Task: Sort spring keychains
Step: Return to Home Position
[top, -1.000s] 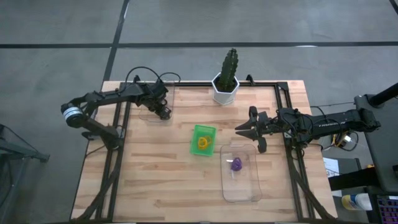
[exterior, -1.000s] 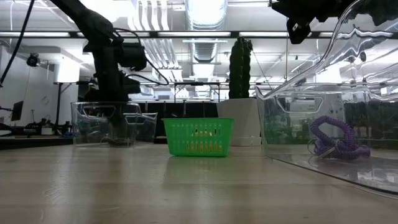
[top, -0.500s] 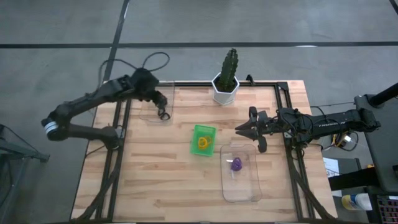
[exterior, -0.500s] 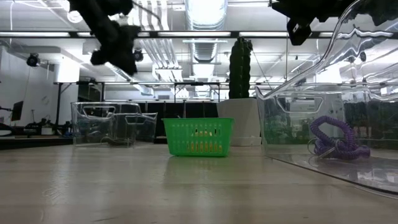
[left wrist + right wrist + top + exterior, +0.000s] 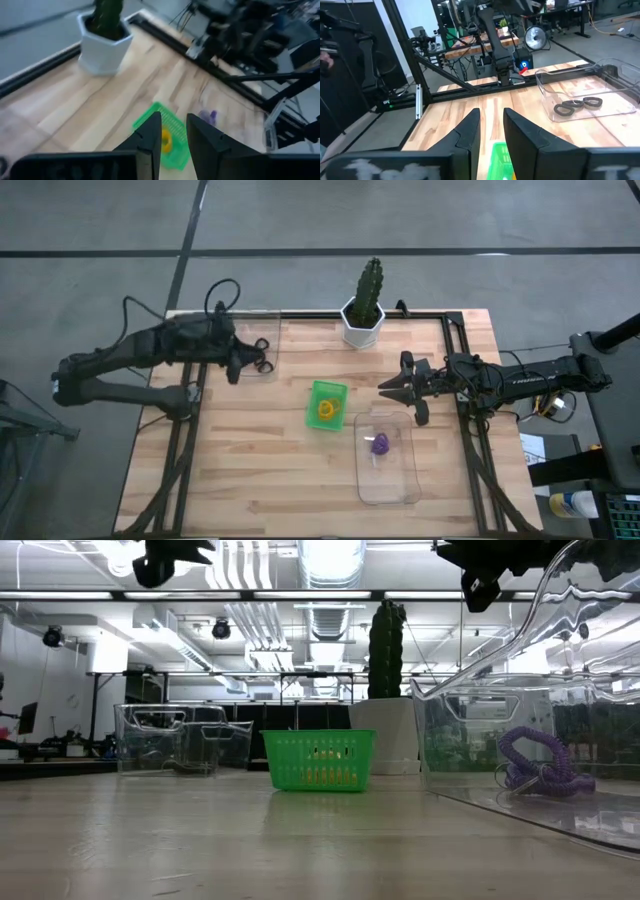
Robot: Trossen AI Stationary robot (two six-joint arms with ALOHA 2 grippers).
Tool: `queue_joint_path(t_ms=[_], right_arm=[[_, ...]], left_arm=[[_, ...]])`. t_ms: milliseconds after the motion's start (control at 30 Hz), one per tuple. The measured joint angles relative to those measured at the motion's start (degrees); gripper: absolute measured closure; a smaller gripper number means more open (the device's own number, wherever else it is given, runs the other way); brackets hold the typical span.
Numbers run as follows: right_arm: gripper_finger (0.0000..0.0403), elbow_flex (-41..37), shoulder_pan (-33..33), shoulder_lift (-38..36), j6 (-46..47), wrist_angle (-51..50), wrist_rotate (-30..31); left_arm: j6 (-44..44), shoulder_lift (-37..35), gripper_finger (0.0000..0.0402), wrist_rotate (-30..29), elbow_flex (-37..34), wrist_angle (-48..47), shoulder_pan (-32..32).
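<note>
Two black spring keychains (image 5: 262, 366) lie in the clear bin (image 5: 255, 330) at the table's far left; they also show in the right wrist view (image 5: 577, 106). A yellow keychain (image 5: 326, 409) sits in the small green bin (image 5: 327, 388). A purple keychain (image 5: 381, 445) rests on the floor of the long clear bin (image 5: 388, 480). My left gripper (image 5: 237, 370) hangs high beside the far-left bin, partly open and empty, near the top of the low view (image 5: 165, 560). My right gripper (image 5: 383, 387) waits partly open above the table, right of the green bin.
A white pot with a cactus (image 5: 362, 320) stands at the far edge. Black frame rails (image 5: 192, 420) run along the table's left and right sides. Bare wood (image 5: 260, 470) spreads over the near left part of the table.
My left gripper has risen out of the far-left clear bin and drawn back toward the table's left edge, turning to point toward the right. The black keychains stay lying in that bin. The right arm has kept still.
</note>
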Motion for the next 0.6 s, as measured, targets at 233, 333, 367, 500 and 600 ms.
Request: queue_joint_path(t_ms=[233, 333, 367, 500, 600], right_arm=[[0.0334, 0.0, 0.0, 0.0, 0.6, 0.0, 0.0], [0.0335, 0.0, 0.0, 0.0, 0.6, 0.0, 0.0], [0.0334, 0.0, 0.0, 0.0, 0.6, 0.0, 0.0], [0.0328, 0.0, 0.0, 0.0, 0.5, 0.3, 0.0], [0.0323, 0.0, 0.0, 0.0, 0.4, 0.3, 0.0]], left_arm=[[-0.4, 0.6, 0.0319, -17.5, 0.0, 3.8, -16.7], [1.7, 0.8, 0.0319, -22.0, -0.1, 3.7, -21.3], [2.6, 0.6, 0.0319, -22.4, -0.1, 3.8, -22.0], [4.8, -0.7, 0.0319, -22.7, -0.1, 3.8, -21.9], [6.7, -1.8, 0.0319, -22.6, -0.1, 3.8, -21.3]])
